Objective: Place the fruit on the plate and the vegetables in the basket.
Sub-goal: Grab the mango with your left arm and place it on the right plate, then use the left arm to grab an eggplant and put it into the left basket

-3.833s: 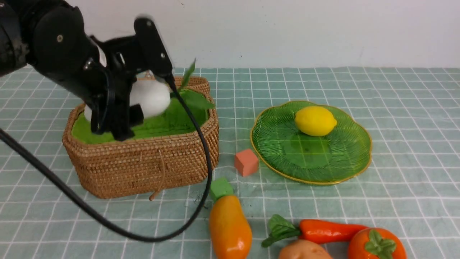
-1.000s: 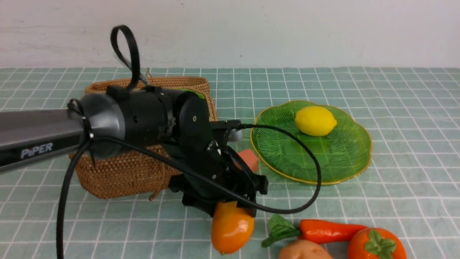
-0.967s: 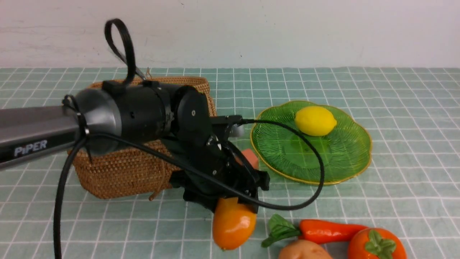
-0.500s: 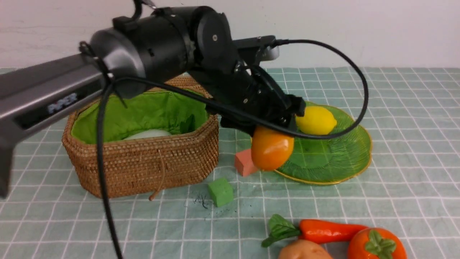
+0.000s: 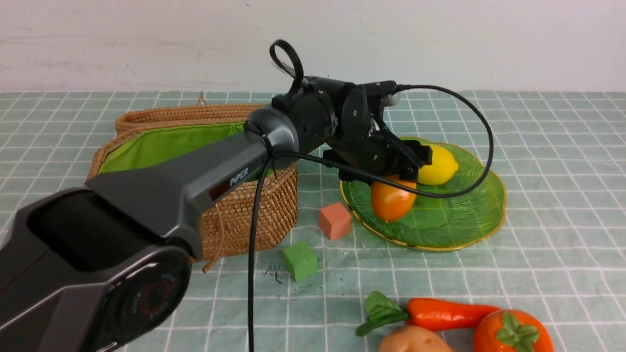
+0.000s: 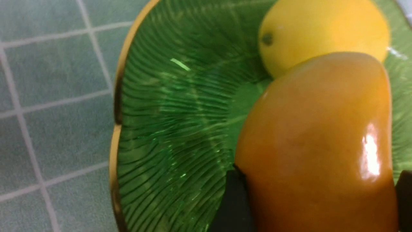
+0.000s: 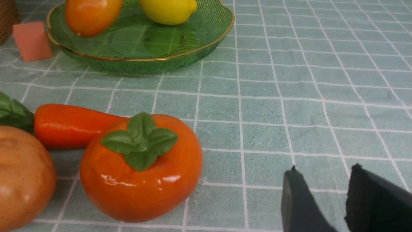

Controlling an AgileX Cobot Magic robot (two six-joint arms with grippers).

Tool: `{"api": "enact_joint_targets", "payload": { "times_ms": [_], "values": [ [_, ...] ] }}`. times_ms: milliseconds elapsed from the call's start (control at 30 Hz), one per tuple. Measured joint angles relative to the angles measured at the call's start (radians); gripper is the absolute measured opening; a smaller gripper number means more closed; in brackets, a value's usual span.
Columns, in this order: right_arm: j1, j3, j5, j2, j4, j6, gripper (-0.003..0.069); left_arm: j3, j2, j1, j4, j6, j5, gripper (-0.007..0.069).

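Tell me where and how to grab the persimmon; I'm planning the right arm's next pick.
Grip the persimmon around its round red sides, below the leafy cap, probably from above with the pincer spread wide. It sits cap up, so its bulging flanks look graspable. The carrot lies close against one side, so a pad there would need care.

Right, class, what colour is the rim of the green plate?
Gold, a thin band around the plate; it shows best in the left wrist view.
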Motion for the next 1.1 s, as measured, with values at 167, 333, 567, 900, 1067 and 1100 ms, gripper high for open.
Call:
{"api": "enact_joint_targets", "payload": {
  "times_ms": [167,333,567,900,1067,1100],
  "values": [
    [0.000,0.000,0.000,0.000,0.000,0.000,0.0241,-0.001,0.009,0.000,0.002,-0.024,0.012,0.0574],
    [0.000,0.000,0.000,0.000,0.000,0.000,0.0241,-0.002,0.009,0.000,0.003,-0.024,0.038,0.0616],
    [0.000,0.000,0.000,0.000,0.000,0.000,0.0241,-0.002,-0.017,0.000,0.032,-0.020,0.113,0.0624],
    [0.000,0.000,0.000,0.000,0.000,0.000,0.0241,-0.002,-0.312,0.000,0.083,0.238,0.486,0.0594],
    [0.000,0.000,0.000,0.000,0.000,0.000,0.0241,0.103,-0.536,0.000,0.066,0.360,0.559,0.0594],
    [0.000,0.000,0.000,0.000,0.000,0.000,0.0241,0.206,-0.632,0.000,0.062,0.395,0.562,0.0594]
  ]
}}
